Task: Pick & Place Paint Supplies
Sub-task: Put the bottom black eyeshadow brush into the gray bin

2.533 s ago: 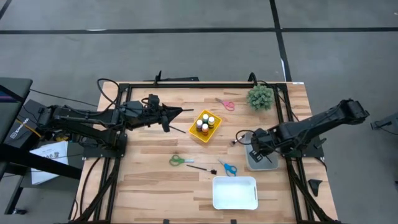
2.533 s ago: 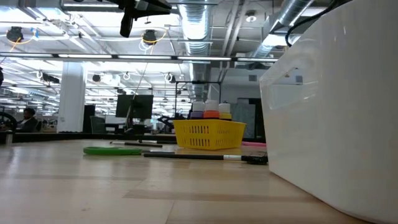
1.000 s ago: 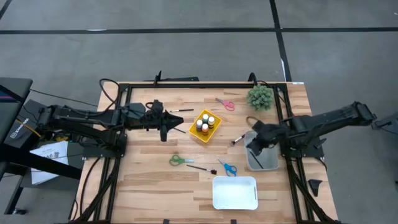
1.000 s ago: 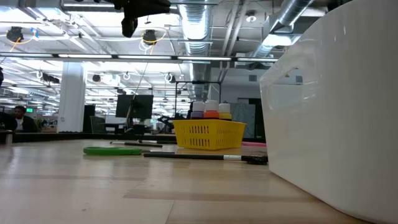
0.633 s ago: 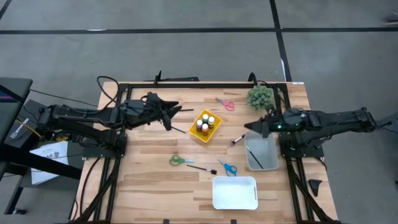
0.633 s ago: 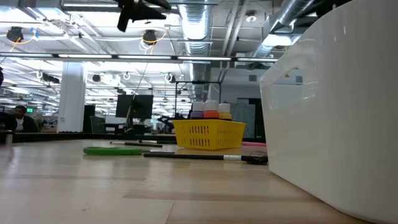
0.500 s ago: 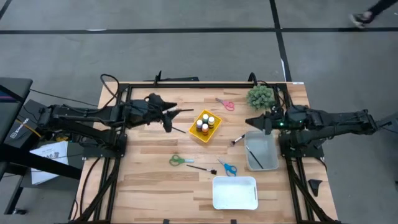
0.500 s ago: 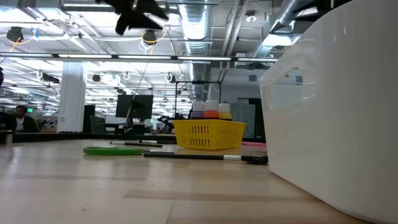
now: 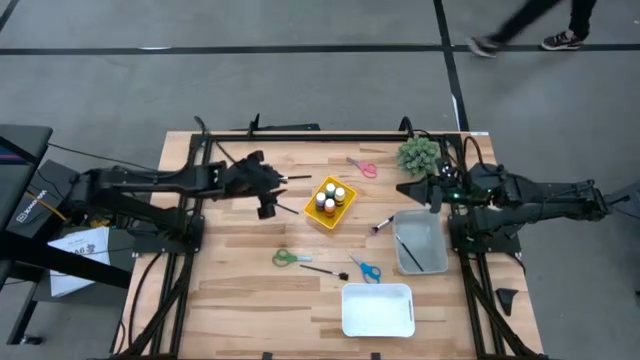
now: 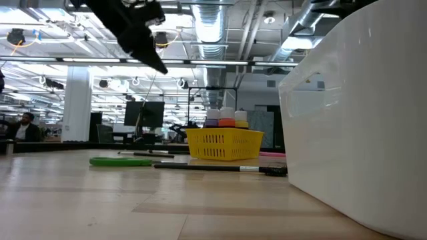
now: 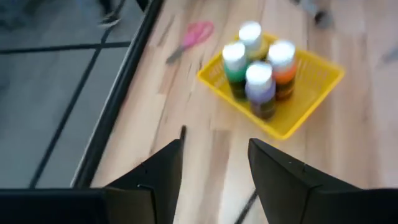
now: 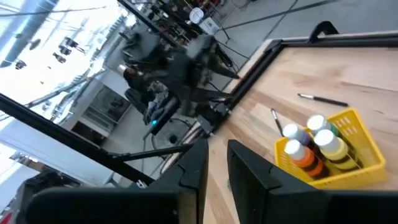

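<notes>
Just unlabelled paint bottles (image 11: 258, 68), yellow basket (image 11: 311, 87).

Four paint bottles (image 9: 330, 199) stand in a basket (image 9: 318, 217) between both arms.

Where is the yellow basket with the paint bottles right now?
In the high view the yellow basket sits near the table's middle, between the left gripper and the grey bin, below the pink scissors.

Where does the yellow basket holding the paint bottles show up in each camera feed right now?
High view: yellow basket at table centre, between the two arms.
Low view: basket mid-picture, beside the white bin.
Left wrist view: basket ahead of the left gripper.
Right wrist view: basket beyond the right gripper.
Shared landmark: the white-capped paint bottles inside it.
</notes>
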Controlling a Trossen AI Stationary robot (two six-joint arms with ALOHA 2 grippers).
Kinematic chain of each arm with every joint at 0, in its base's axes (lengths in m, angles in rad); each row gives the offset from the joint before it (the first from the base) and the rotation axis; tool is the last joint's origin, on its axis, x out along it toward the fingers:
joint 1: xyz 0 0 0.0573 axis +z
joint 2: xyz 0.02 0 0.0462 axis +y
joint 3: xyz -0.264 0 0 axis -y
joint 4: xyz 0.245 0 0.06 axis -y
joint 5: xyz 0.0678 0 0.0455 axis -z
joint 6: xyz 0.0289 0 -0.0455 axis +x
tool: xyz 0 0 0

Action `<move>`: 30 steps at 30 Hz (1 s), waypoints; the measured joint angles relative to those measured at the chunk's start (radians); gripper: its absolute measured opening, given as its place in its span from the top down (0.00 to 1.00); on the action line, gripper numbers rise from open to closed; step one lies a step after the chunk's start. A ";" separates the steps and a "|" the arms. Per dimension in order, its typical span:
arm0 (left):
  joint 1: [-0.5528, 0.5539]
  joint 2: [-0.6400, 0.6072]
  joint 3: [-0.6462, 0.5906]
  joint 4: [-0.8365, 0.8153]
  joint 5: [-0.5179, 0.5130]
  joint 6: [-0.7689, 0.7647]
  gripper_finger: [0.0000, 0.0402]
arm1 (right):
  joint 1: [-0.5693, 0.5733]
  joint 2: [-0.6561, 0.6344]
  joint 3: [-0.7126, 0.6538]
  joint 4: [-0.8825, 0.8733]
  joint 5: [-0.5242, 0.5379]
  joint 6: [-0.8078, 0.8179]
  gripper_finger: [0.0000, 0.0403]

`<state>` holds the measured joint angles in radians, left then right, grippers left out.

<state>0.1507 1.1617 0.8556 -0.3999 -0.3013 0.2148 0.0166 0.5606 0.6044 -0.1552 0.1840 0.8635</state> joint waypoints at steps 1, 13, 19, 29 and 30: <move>0.018 0.007 0.000 0.006 0.022 0.045 0.56 | 0.000 0.000 0.000 0.009 0.000 0.000 0.86; 0.313 0.128 0.000 -0.051 0.335 0.362 0.56 | 0.000 0.002 0.000 0.094 0.000 -0.010 0.86; 0.388 0.239 0.000 -0.263 0.384 0.535 0.57 | 0.001 0.002 0.000 0.114 0.000 -0.014 0.86; 0.460 0.364 -0.001 -0.269 0.386 0.624 0.66 | 0.001 0.002 0.000 0.119 0.000 -0.026 0.86; 0.460 0.377 -0.001 -0.265 0.386 0.625 0.66 | 0.001 0.002 0.000 0.119 0.000 -0.026 0.86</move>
<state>0.6102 1.5385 0.8547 -0.6653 0.0848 0.8394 0.0174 0.5621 0.6044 -0.0364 0.1837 0.8375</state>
